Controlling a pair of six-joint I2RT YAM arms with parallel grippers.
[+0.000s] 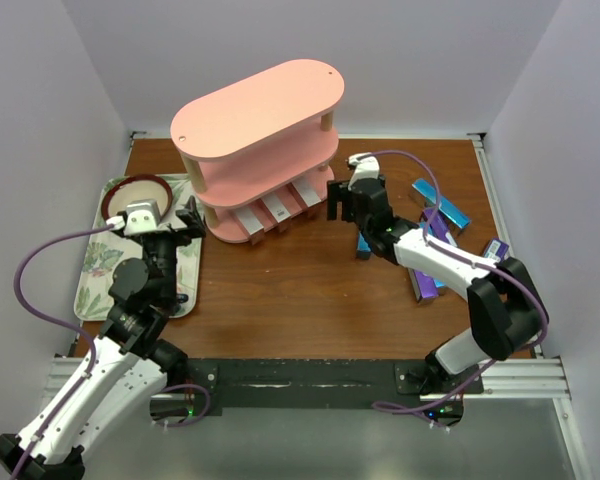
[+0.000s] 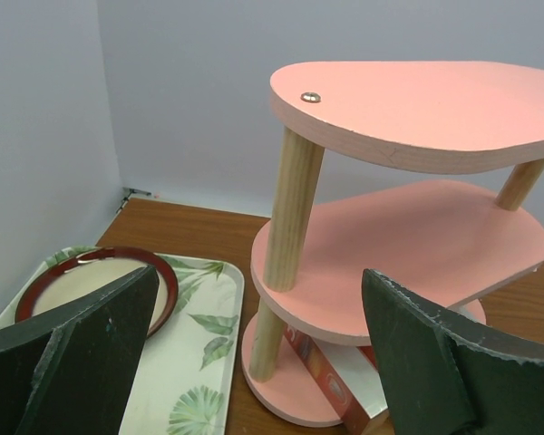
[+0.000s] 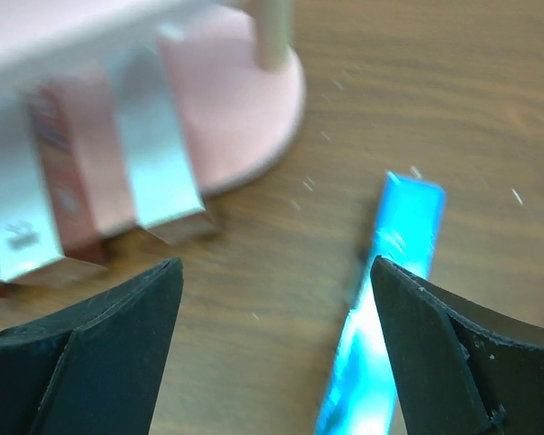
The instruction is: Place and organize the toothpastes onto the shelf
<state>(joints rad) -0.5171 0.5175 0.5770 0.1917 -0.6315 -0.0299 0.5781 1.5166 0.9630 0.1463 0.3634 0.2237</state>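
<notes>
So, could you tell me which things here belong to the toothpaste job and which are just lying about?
For the job:
- pink shelf
- toothpaste boxes on its bottom board
- loose toothpaste boxes lying off to the right

Just lying about:
- leaf-print tray
- red-rimmed dish on the tray

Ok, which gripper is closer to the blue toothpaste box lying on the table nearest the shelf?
Right. The right gripper hangs open just over the blue toothpaste box. The left gripper is at the opposite end of the shelf, beside the floral tray.
</notes>
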